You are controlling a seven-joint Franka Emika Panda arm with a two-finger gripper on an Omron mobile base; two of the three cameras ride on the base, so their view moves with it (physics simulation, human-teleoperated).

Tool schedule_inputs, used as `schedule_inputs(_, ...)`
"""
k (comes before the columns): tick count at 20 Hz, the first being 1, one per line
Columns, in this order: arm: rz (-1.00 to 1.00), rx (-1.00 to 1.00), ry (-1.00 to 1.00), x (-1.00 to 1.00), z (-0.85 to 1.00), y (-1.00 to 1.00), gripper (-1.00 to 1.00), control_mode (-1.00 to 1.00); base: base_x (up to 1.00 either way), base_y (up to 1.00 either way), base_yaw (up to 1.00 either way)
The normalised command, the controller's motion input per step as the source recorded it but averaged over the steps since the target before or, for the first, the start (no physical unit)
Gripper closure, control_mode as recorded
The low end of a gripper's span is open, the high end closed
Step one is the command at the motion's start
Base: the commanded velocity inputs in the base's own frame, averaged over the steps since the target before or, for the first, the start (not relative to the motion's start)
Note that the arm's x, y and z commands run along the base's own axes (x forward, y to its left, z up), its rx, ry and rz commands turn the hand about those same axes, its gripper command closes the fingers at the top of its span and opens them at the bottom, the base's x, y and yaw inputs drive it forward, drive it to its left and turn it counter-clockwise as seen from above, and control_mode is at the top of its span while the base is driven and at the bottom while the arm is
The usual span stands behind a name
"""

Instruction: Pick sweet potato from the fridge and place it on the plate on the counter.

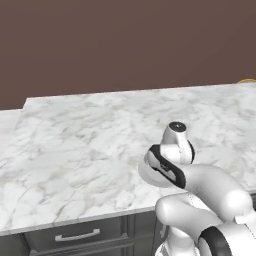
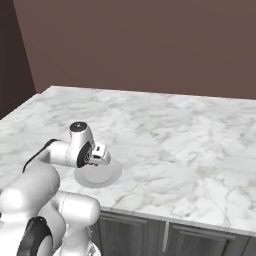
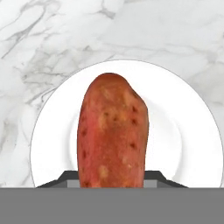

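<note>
Gripper (image 3: 112,186) closed on sweet potato (image 3: 113,135), held directly over plate (image 3: 192,131) on counter (image 2: 175,135). Potato judged firm, light, tapered; rough skin grips well. Hold at near end looks sound.

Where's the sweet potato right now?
In the hand view the sweet potato sits in the shut gripper, directly over the plate on the counter.

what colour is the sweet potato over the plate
Reddish-orange with small dark specks and paler patches; the hand view shows the sweet potato best, against the white plate.
</note>
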Motion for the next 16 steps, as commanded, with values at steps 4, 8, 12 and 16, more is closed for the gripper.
schedule_inputs(4, 0.00, 0.00, 0.01, 0.01, -0.43, 0.00, 1.00, -1.00, 0.00, 0.00, 0.00)
schedule_inputs(8, 0.00, 0.00, 0.03, 0.00, -0.33, 0.00, 1.00, -1.00, 0.00, 0.00, 0.00)
schedule_inputs(12, 0.00, 0.00, 0.06, 0.00, -0.30, 0.00, 1.00, -1.00, 0.00, 0.00, 0.00)
schedule_inputs(16, 0.00, 0.00, 0.06, 0.00, -0.27, 0.00, 1.00, -1.00, 0.00, 0.00, 0.00)
